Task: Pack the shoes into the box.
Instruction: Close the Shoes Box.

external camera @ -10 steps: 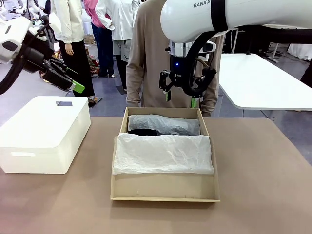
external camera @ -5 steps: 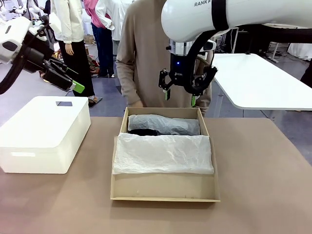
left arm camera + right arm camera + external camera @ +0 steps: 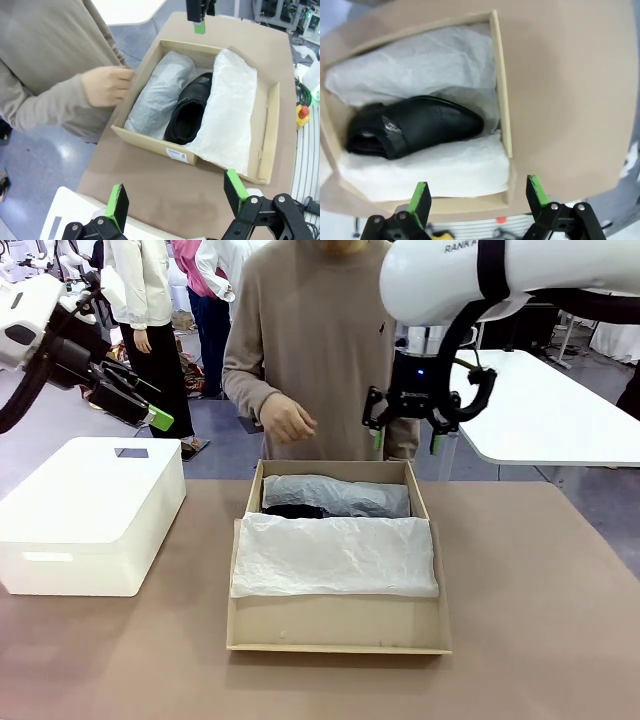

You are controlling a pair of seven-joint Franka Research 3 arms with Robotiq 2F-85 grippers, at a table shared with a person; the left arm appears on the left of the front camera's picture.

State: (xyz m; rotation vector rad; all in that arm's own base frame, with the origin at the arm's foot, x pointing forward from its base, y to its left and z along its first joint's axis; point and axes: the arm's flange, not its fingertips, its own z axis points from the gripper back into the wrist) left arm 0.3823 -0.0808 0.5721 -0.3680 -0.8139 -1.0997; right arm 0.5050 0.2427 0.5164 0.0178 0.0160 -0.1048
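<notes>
The right pincer [image 3: 407, 440] hangs released and empty, its black fingers with green pads spread wide, above the far edge of the tan rectangular cardboard shoebox [image 3: 338, 622] and pointing down. From its own wrist view, the right pincer [image 3: 478, 195] looks between its parted fingers into the shoebox [image 3: 501, 95], where one glossy black leather shoe [image 3: 415, 127] with a pointed toe and a strap over the top lies on its side among crumpled white tissue paper [image 3: 420, 65]. The left pincer [image 3: 155, 418] is also released and holds nothing, raised well off to the robot's left above the white rounded plastic box [image 3: 90, 510]. In its wrist view, the left pincer [image 3: 176, 195] frames the shoebox [image 3: 150, 142] from a distance. There the shoe [image 3: 190, 110] sits in the middle, flanked by a sheet of white tissue paper [image 3: 230, 115] on one side and a greyish paper-wrapped bundle [image 3: 160, 95] on the other; what the bundle contains cannot be told. From the front, a sliver of the shoe [image 3: 295, 510] peeks out between the bundle [image 3: 335, 495] and the tissue paper [image 3: 335, 555]. The shoebox rests on the brown table [image 3: 540, 590]. A person in a beige sweater stands at the far side with one hand [image 3: 288, 420] loosely curled just above the shoebox's far corner.
</notes>
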